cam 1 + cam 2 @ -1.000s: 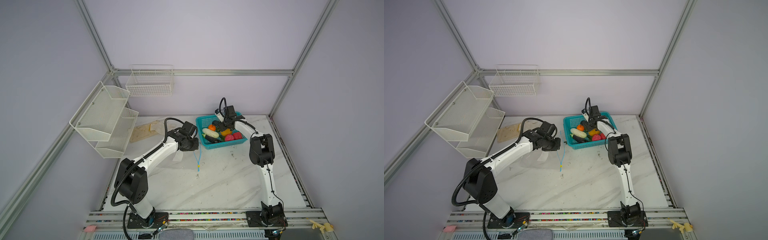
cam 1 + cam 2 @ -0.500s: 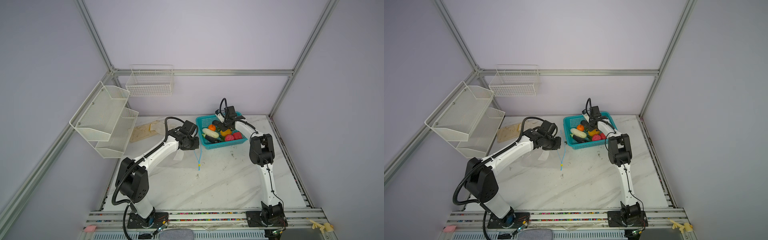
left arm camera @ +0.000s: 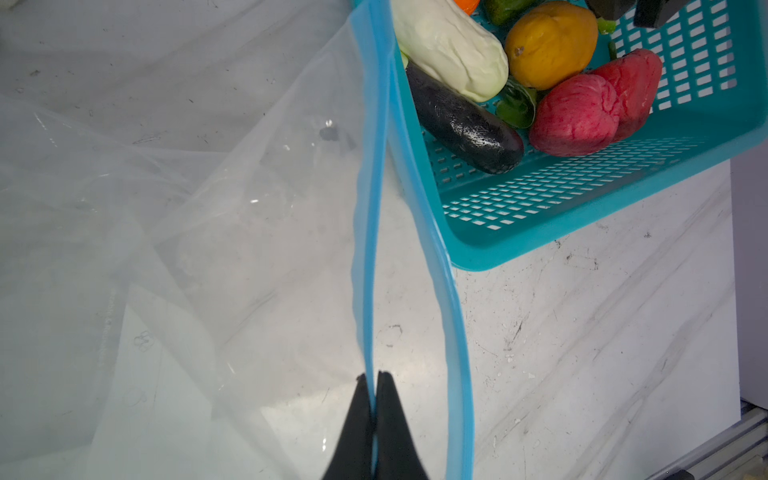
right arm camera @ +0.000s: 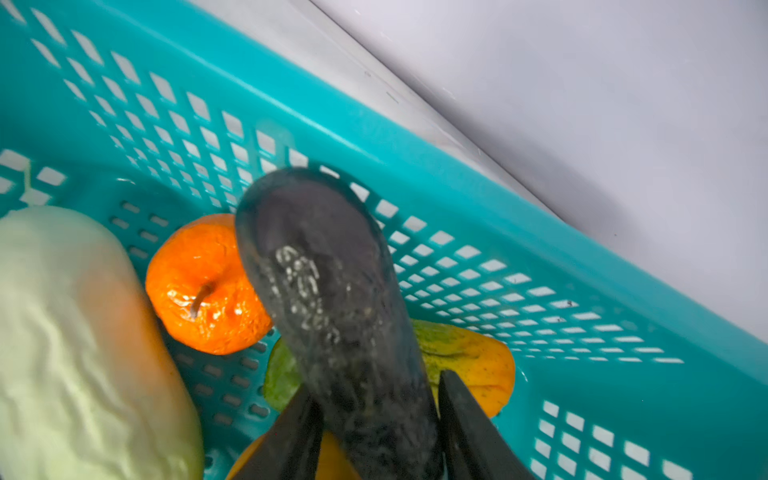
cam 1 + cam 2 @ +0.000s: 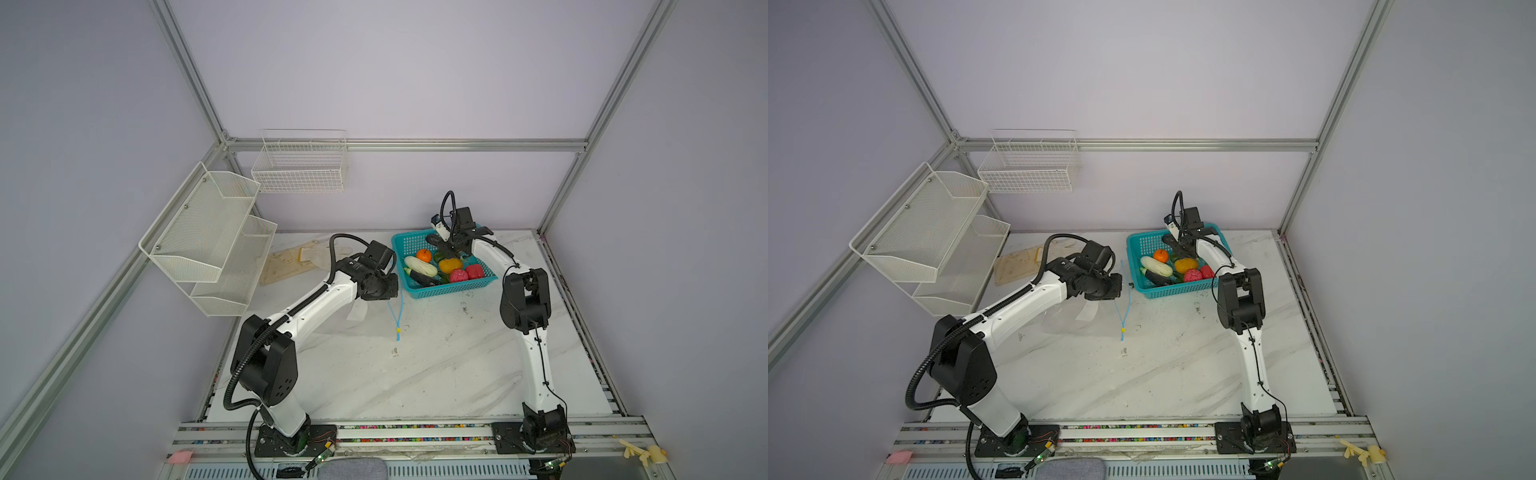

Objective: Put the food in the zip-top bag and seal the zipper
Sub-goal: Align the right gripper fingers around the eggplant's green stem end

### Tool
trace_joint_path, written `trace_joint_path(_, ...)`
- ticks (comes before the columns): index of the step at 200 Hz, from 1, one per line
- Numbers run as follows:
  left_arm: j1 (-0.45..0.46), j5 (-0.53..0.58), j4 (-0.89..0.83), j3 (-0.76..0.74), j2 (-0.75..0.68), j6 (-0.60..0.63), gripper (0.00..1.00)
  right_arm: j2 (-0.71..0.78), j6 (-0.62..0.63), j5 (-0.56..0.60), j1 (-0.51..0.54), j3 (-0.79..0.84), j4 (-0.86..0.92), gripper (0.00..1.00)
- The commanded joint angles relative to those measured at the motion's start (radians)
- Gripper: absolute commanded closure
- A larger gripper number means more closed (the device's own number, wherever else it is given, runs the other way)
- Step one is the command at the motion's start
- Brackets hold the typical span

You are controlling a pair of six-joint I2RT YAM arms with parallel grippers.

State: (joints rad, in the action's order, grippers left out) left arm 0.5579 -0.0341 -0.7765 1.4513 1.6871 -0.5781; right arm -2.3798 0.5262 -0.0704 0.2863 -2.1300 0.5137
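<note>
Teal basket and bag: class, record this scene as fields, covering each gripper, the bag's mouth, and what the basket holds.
left gripper: shut on one lip of the zipper
right gripper: jaws flank a dark eggplant; firm grip unclear
zip-top bag: clear, mouth parted, nothing seen inside
teal basket: holds orange, white vegetable, pink fruit, second eggplant

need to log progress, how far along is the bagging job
Done: the left hand pinches one lip of the light blue zipper strip, holding the crinkly clear plastic bag open. In hand: the right hand brackets a dark purple-black toy eggplant in the teal perforated basket; grip unclear. Left: no food shows in the bag, the other toy fruits lie in the basket, and the zipper is unsealed.
</note>
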Motion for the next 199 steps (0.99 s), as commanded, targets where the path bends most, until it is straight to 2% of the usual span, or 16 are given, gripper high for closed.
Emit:
trace_joint_path(1, 0.005, -0.009, 0.004, 0.09, 0.005, 0.029, 1.0, 0.08, -0.007, -0.006, -0.003, -0.012, 0.025, 0.53)
trace_joint_path(43, 0.004, -0.01, 0.005, 0.097, 0.016, 0.031, 1.0, 0.118, -0.037, -0.005, 0.004, 0.04, 0.001, 0.55)
trace_joint_path(81, 0.005, -0.015, 0.008, 0.098, 0.018, 0.032, 1.0, 0.152, -0.133, -0.021, 0.013, 0.026, 0.096, 0.59)
trace_joint_path(101, 0.005, -0.018, 0.012, 0.097, 0.019, 0.033, 1.0, 0.226, -0.19, -0.031, 0.03, 0.132, 0.063, 0.6)
trace_joint_path(117, 0.005, -0.019, 0.015, 0.092, 0.023, 0.036, 1.0, 0.248, -0.197, -0.047, 0.037, 0.201, 0.013, 0.57)
trace_joint_path(143, 0.005, -0.03, 0.015, 0.088, 0.025, 0.04, 1.0, 0.178, -0.217, -0.025, 0.028, 0.088, 0.088, 0.51)
trace_joint_path(156, 0.005, -0.029, 0.014, 0.084, 0.021, 0.04, 1.0, 0.164, -0.227, -0.015, 0.025, 0.067, 0.087, 0.42)
trace_joint_path(166, 0.005, -0.026, 0.016, 0.081, 0.019, 0.04, 1.0, 0.154, -0.316, -0.007, 0.005, 0.043, 0.074, 0.37)
trace_joint_path(183, 0.005, -0.023, 0.014, 0.074, 0.013, 0.04, 1.0, 0.159, -0.556, -0.011, -0.044, 0.015, 0.071, 0.39)
trace_joint_path(199, 0.005, -0.021, 0.019, 0.069, 0.011, 0.04, 1.0, 0.208, -0.753, -0.085, -0.062, 0.111, -0.031, 0.42)
